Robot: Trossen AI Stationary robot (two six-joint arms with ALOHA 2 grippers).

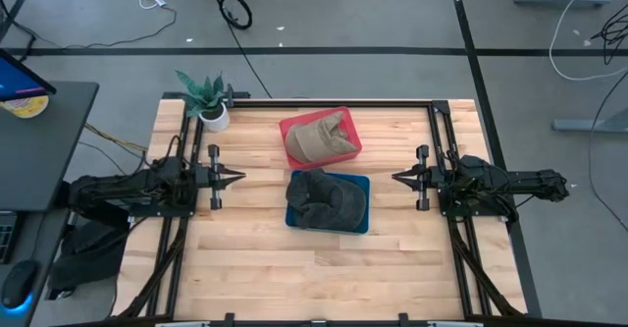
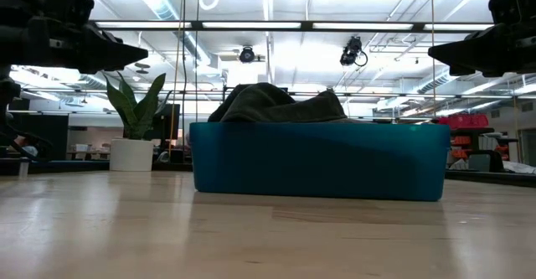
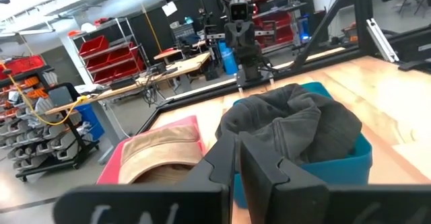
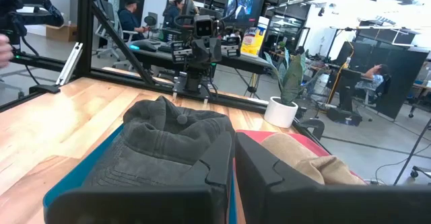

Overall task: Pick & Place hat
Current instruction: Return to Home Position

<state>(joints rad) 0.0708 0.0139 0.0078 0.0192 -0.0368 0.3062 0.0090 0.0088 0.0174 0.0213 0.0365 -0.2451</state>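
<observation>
Two arms face each other across the table (image 1: pixel 265 268), each folded back on its own side with the forearm roughly level. The left gripper (image 1: pixel 235 178) points inward toward the bins, its fingers together and holding nothing. The right gripper (image 1: pixel 398 178) mirrors it from the opposite side, fingers likewise together and empty. In the low view both tips hang above the height of the bin rims and well apart from them.

The black cap lies in the blue bin (image 2: pixel 318 162), rising over its rim. The brown cap (image 1: pixel 316 140) sits in the red bin (image 1: pixel 312 118), which touches or nearly touches the blue bin on its far side. A potted plant (image 1: pixel 204 93) stands near the table's far left corner, clear of both arms.

Sorting appears complete, and both arms are already back at rest. To rest well, each wrist should be kept level and above rim height. The arms should stay back, not sweep over the caps. Both arms should stay symmetrical, fingers closed, so no cloth is snagged.
</observation>
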